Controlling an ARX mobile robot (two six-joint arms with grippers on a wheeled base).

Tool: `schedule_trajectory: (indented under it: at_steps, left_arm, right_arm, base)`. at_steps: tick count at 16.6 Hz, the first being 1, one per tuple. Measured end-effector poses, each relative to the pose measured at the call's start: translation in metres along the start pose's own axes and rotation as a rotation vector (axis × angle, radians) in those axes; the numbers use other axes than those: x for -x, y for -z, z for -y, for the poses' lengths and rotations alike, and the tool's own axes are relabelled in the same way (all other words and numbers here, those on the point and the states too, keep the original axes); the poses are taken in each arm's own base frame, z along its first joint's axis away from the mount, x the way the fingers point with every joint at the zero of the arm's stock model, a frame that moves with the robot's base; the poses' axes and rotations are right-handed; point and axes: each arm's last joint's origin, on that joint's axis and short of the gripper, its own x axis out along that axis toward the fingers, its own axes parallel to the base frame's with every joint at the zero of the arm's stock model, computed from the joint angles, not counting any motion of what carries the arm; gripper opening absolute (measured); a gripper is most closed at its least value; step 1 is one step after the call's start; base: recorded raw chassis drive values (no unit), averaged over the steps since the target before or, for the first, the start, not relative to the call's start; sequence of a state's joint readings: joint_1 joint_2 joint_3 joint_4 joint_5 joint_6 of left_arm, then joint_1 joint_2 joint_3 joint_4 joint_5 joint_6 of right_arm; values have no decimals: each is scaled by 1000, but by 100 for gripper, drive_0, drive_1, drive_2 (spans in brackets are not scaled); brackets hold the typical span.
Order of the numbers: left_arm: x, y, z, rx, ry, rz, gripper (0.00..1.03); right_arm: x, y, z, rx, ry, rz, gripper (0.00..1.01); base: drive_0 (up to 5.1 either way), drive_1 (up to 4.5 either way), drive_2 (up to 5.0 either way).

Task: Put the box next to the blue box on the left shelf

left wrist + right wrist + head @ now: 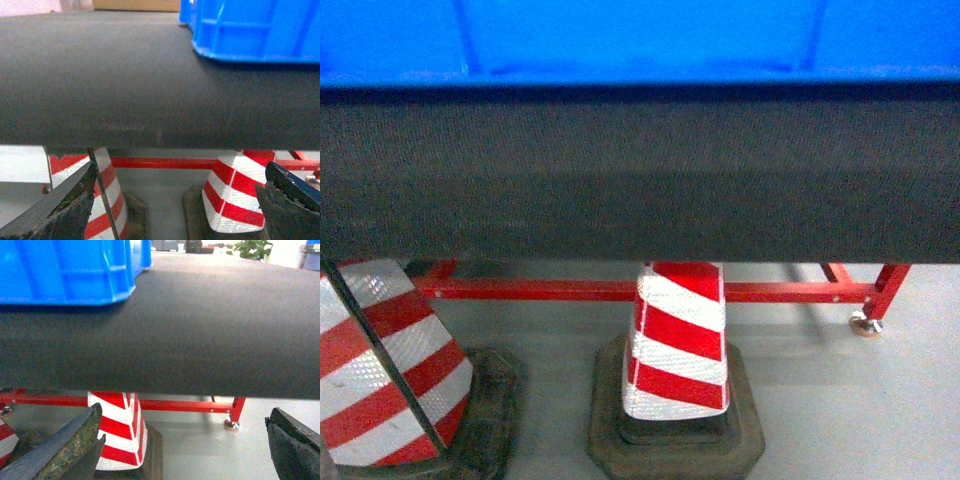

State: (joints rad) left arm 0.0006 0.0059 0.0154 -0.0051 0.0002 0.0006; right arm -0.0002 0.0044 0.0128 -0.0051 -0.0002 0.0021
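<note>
The bright-blue box (pixel 640 40) rests on a dark grey table top, filling the top of the head view. Its ribbed wall also shows as a blue box corner (pixel 255 30) in the left wrist view and as a blue box corner (pixel 70 270) in the right wrist view. My left gripper (pixel 175 210) hangs open below the table's front edge, left of the box. My right gripper (pixel 185 447) is also open, low before the table edge, to the box's right. Both hold nothing. The left shelf is out of view.
The dark table (pixel 640 180) runs across all views, on a red tubular frame (pixel 620 290) with a foot (pixel 865 325). Two red-and-white striped cones (pixel 678 340) (pixel 380 370) stand on black bases on the grey floor beneath.
</note>
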Motion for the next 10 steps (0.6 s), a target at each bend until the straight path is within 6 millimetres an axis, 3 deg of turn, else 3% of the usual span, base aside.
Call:
schedule_trajectory:
  at_steps: [10]
  left_arm:
    - [0,0,0,0,0,1,98]
  right_arm:
    - [0,0,0,-1,0,0,98]
  base:
    - [0,0,0]
